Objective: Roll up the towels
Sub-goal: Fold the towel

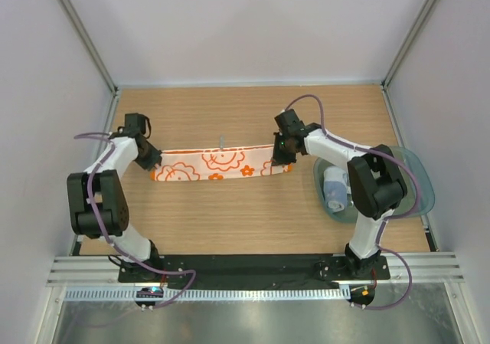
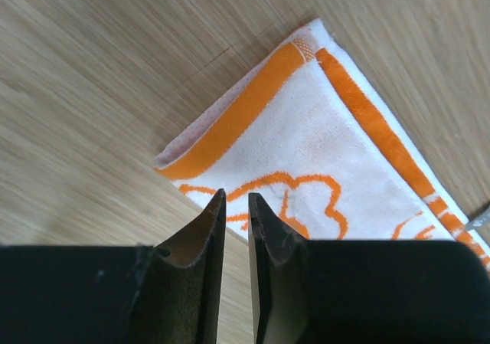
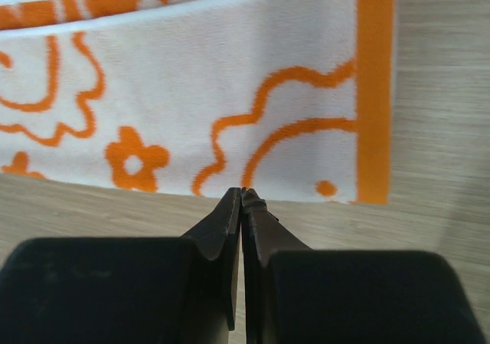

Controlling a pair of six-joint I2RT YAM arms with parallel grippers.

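The orange towel [image 1: 218, 164] lies in a flat strip between your grippers. The right gripper [image 3: 242, 194] is closed and empty, and the left gripper [image 2: 236, 201] stands a crack apart, also empty. Open one wider, pinch a short end, and roll straight.

Two towels
The white orange-flowered towel [image 1: 218, 164] is lying flat in a long strip on the table [image 1: 230, 214]; the pale blue towel [image 1: 334, 189] is sitting rolled up in the tray [image 1: 417, 187].

patterned towel [image 1: 220, 164]: white with orange flower outlines and orange border stripes | plain towel [image 1: 334, 191]: pale grey-blue | tray [image 1: 419, 177]: translucent teal | surface [image 1: 230, 221]: light brown wood grain | left hand [image 2: 233, 200]: black | right hand [image 3: 241, 194]: black | walls [image 1: 245, 22]: plain white
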